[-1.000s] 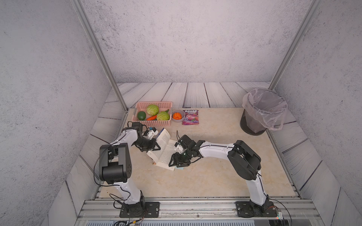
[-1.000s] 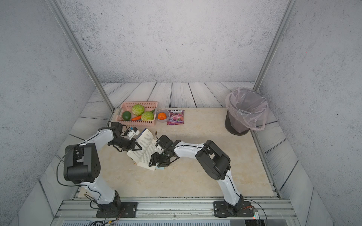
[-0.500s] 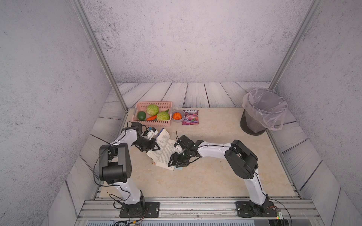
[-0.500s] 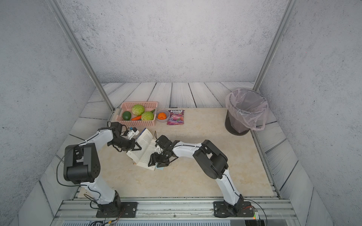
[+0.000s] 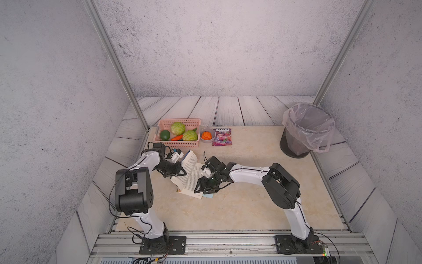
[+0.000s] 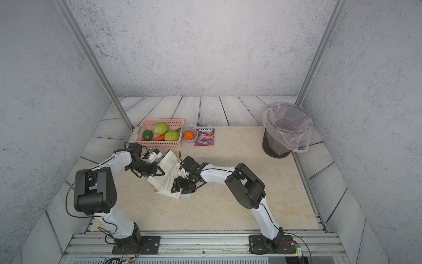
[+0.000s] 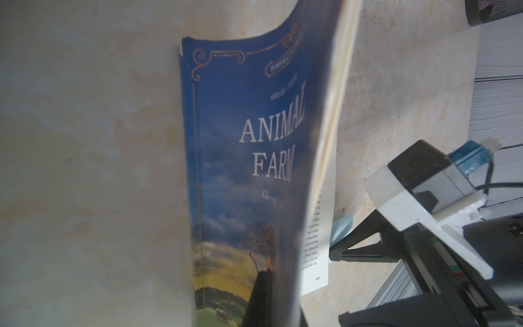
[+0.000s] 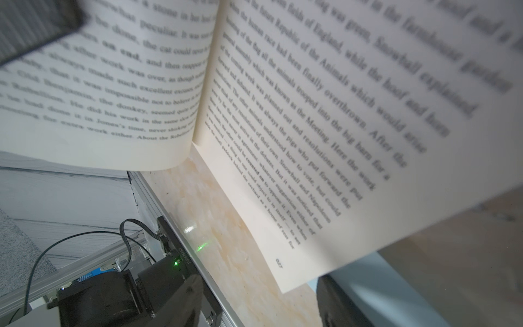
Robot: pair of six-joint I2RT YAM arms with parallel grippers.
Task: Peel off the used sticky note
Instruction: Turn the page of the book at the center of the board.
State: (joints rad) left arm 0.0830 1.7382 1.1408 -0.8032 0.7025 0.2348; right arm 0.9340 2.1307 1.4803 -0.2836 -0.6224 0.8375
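change over the last second is slight: the right arm's elbow has swung a little to the left and the right gripper [image 5: 206, 188] has crept that way with it. the book [image 5: 189, 170], the sticky note [image 5: 207, 196] and the left gripper [image 5: 177, 171] sit where they were.

the book lies open at the left of the table [image 5: 246, 205], its left half lifted steeply. the left gripper is clamped on that raised half, cover and front leaves together; the blue cover fills the left wrist view. the sticky note is pale blue and lies at the book's near right corner. it is mostly tucked under the right-hand page, and only a strip peeks out onto the table in both top views.

the right gripper hangs over that corner with its jaws spread wide and nothing gripped. in the right wrist view 1 finger [image 8: 336, 305] sits just beside the exposed strip of the sticky note [image 8: 379, 286]; whether it touches the paper i cannot tell.

so the peel looks not yet begun, and the small shift reads as lining up. the next move likely calls for closing on the note's free edge alone. the likely risk is pinching the page with it, or dragging the book.
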